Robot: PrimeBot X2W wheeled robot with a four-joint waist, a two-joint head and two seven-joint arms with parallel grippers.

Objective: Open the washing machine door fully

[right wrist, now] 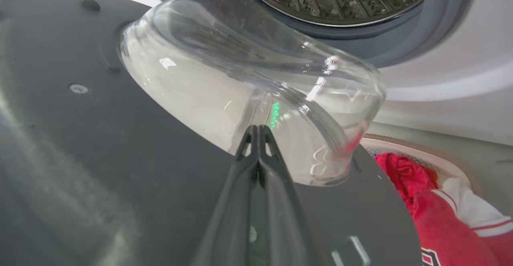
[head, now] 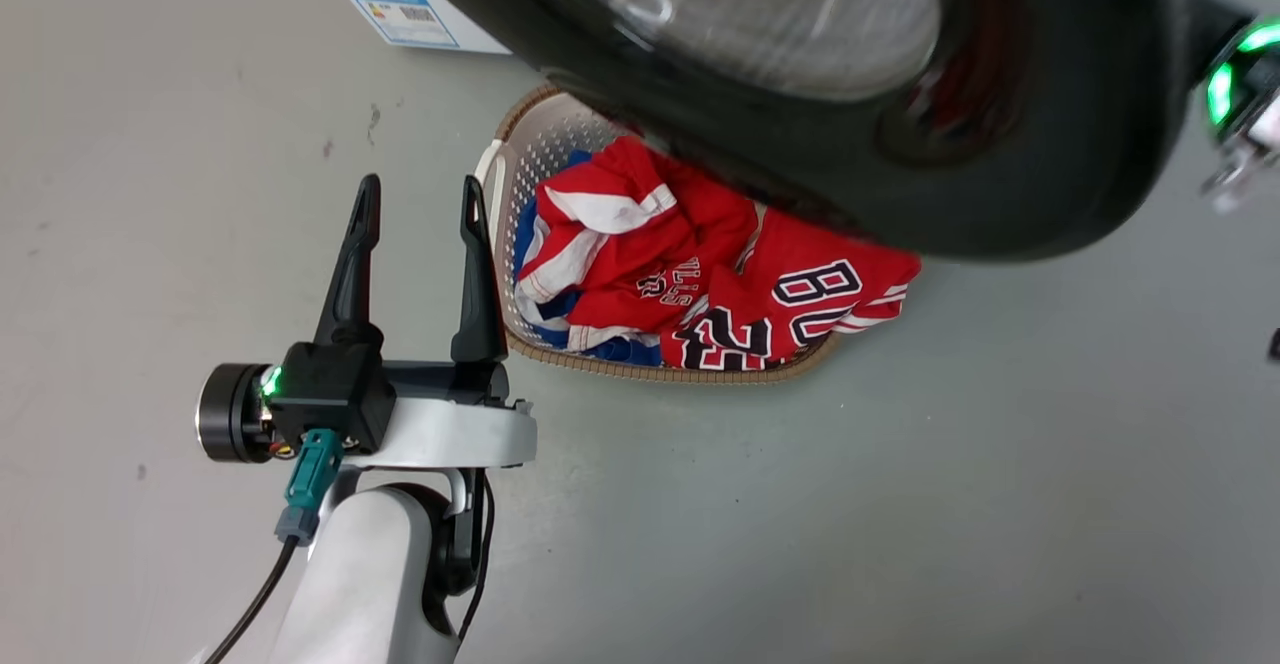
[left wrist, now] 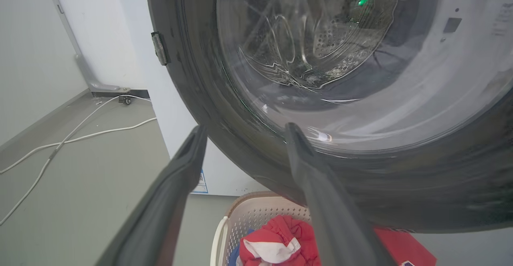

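1. Washing machine door (head: 1050,144), a large round glossy black disc with a clear glass bowl, stands swung out from the white boxy washing machine (right wrist: 449,69), over a cream perforated laundry basket (head: 515,144).
2. Left gripper (head: 420,194) beside the basket: fingers spread, empty.
3. Right gripper (right wrist: 258,131): fingers pressed together, apparently touching the bowl.

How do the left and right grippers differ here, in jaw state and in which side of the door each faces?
The left gripper is open with a wide gap; the right gripper is shut with no gap. The left faces the outer face of the washing machine door; the right faces its inner side, by the glass bowl. Both hold nothing.
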